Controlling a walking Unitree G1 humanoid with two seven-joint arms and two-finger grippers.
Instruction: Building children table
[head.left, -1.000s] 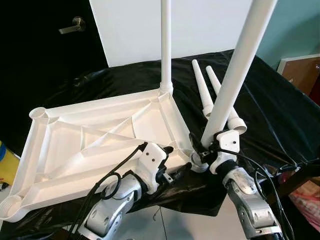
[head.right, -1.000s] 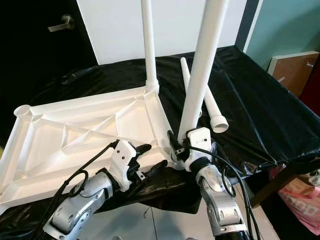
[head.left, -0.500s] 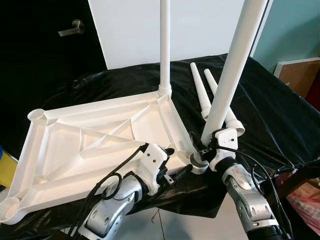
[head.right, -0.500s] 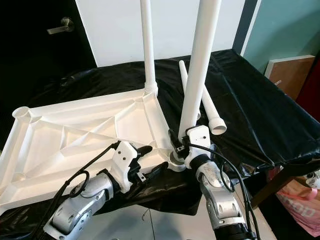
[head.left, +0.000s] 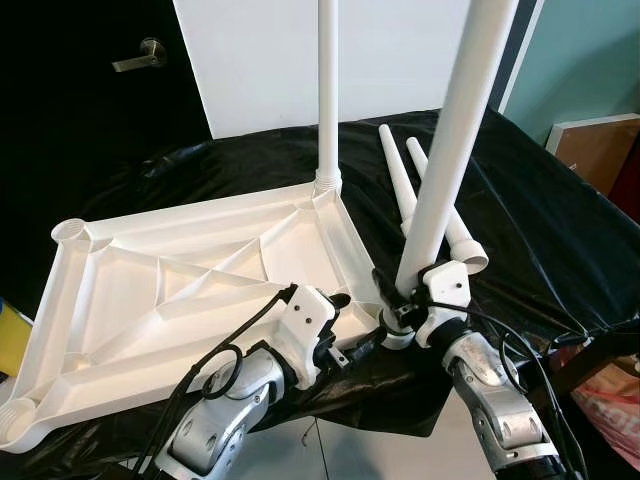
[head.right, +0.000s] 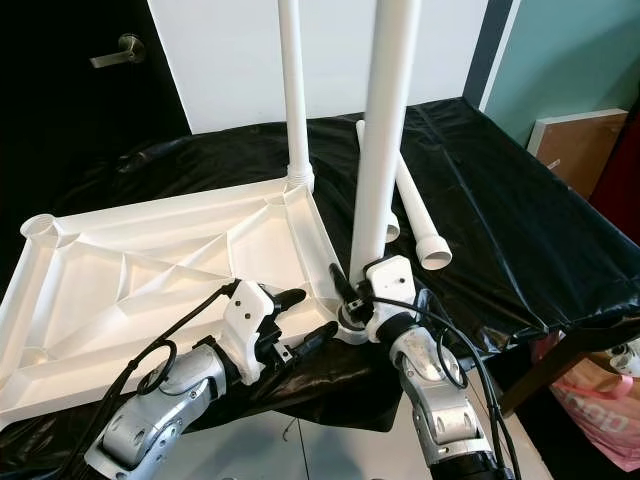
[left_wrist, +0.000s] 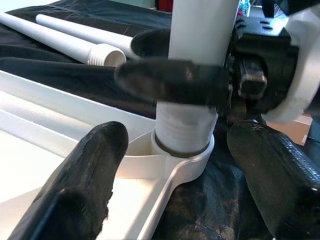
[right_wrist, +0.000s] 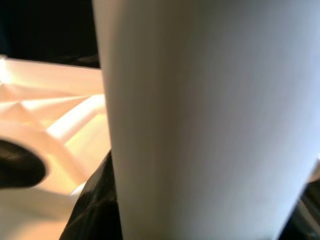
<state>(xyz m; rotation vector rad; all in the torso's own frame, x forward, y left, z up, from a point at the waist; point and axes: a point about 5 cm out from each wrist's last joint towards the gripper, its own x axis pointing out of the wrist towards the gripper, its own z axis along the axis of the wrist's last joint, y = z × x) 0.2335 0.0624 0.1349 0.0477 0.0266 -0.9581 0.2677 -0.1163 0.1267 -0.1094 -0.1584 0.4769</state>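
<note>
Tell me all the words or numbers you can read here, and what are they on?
No text here can be read with certainty.
Pink bag: some pale letters, too blurred and cut off at the picture's edge to read.
White tabletop: no writing visible.
White leg held by the right gripper: no writing visible.

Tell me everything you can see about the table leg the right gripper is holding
The leg is a long, smooth white tube, plastic by its look, tapering wider toward its base. It stands nearly upright, leaning slightly, its top beyond the picture's edge. Its threaded lower end sits in the round corner socket of the upturned white tabletop, with several threads still exposed above the rim. The right gripper is clamped around it just above the socket. The left gripper hovers open beside the socket, not touching the leg.
</note>
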